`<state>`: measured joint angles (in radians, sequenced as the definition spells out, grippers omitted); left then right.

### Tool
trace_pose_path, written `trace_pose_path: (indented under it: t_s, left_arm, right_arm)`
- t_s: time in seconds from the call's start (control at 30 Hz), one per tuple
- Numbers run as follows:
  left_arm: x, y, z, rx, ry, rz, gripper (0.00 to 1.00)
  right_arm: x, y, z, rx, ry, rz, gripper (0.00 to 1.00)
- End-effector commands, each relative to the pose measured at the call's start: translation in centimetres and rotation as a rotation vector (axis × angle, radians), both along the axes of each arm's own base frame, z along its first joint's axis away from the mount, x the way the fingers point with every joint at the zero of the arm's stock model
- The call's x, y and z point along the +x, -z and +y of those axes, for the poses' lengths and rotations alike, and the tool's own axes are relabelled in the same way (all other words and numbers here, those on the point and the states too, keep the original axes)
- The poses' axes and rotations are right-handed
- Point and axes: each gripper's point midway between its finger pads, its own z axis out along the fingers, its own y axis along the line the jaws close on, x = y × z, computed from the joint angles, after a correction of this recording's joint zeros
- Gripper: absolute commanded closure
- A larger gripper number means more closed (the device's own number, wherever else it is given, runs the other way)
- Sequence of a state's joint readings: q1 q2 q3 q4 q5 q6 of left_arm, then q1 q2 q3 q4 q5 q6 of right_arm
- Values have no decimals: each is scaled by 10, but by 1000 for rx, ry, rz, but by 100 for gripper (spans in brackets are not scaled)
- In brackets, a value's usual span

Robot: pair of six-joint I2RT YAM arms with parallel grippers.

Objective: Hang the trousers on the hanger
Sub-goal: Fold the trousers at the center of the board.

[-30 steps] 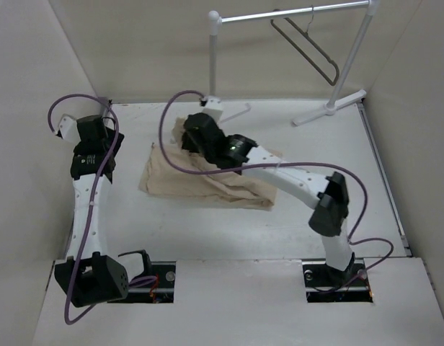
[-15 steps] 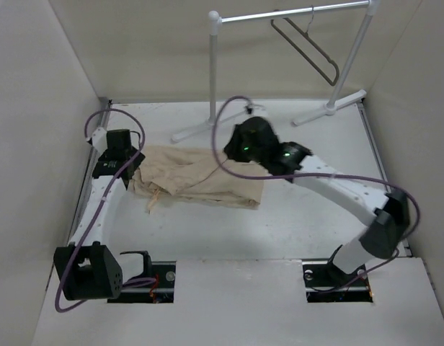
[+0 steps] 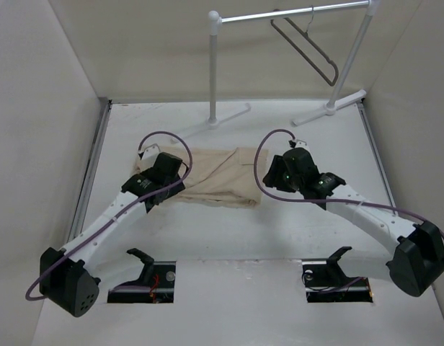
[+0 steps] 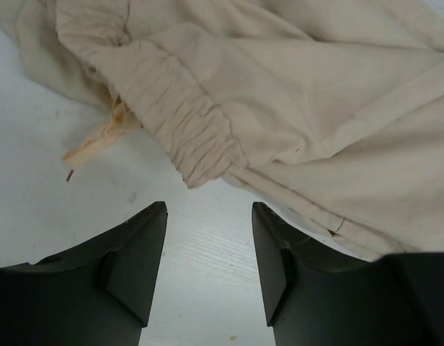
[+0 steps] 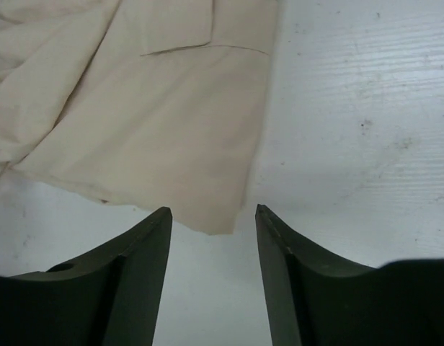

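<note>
Beige cloth, the trousers (image 3: 216, 175), is seen lying flat on the table (image 3: 229, 231) as a folded bundle. Its long axis runs from left to right across the top view. The gathered waistband (image 4: 180, 122) and a loose drawstring (image 4: 99, 140) are turned to the left. A straight, flat edge ending in a corner (image 5: 220, 225) is turned to the right.

At the waistband end of the trousers the left gripper (image 4: 207, 216) is found low over the table. Its fingers are parted, and only bare table is seen between them. The waistband lies just ahead of the fingertips. Cloth also runs close beside the right-hand finger (image 4: 276, 267), though contact there cannot be made out.

At the opposite end of the trousers the right gripper (image 5: 213, 216) is likewise spread apart with nothing held. The corner of the cloth lies just ahead of the gap, and neither finger is seen touching it. In the top view the trousers are thus bracketed by the two grippers, one at each short end.

Beyond the trousers, towards the far right, the hanger (image 3: 308, 45) is seen hooked on the white rail (image 3: 294, 13). It hangs well apart from the cloth. Its triangle is viewed edge-on and slants down to the right. No cloth is draped over it.
</note>
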<state>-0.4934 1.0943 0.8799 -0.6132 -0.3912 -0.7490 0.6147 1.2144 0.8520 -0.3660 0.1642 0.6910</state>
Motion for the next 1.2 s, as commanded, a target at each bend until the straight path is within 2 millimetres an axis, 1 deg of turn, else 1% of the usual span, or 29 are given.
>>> trace_pose_path:
  t_s: [0.0,0.03,0.1,0.17,0.27,0.33,0.4,0.5,0.53,0.57,0.6,0.67,0.7,0.73,0.83,0.9,1.0,1.1,1.17]
  left_arm:
    - [-20,15,10,-44,-153,26,51]
    - [-19,18,9,-49,-156,29,50]
    - [-9,22,3,-65,-148,22,46]
    - [5,27,-4,-68,-120,13,46]
    - [23,35,-9,-51,-99,16,46]
    - [30,38,-11,-43,-92,21,46]
    - [34,40,-8,-17,-93,25,49]
    - [39,45,1,20,-97,30,51]
    - [41,46,2,25,-97,27,54]
    - [43,47,3,27,-90,24,58]
    - [47,46,3,22,-90,13,65]
    - [54,32,5,7,-98,-20,80]
    - [58,21,8,-3,-108,-47,85]
    - [63,9,12,-13,-119,-75,88]
    - [80,-22,31,-44,-173,-141,89]
    - [95,-32,43,-61,-200,-159,90]
    - [122,-34,61,-69,-238,-163,90]
    - [153,-21,78,-75,-265,-124,89]
    - [172,-10,92,-64,-291,-100,89]
  right_arm:
    - [9,-18,5,87,-16,-61,40]
    - [10,-14,6,95,-22,-49,38]
    - [9,-7,10,111,-36,-21,32]
    - [8,1,15,123,-48,-2,28]
    - [8,7,19,152,-52,17,26]
    - [8,11,22,171,-52,27,25]
    - [9,17,24,182,-49,38,25]
    - [10,25,30,210,-61,50,21]
    - [10,26,32,220,-59,53,20]
    - [11,29,32,227,-56,59,19]
    - [12,35,33,235,-50,72,19]
    - [11,46,37,254,-57,114,21]
    - [9,52,40,262,-66,141,22]
    - [8,57,42,268,-67,162,24]
    - [4,65,46,286,-69,187,27]
    - [0,72,45,289,-63,205,29]
    - [-4,79,45,291,-72,227,31]
    - [-7,83,47,291,-84,241,30]
    - [-7,85,46,288,-83,246,27]
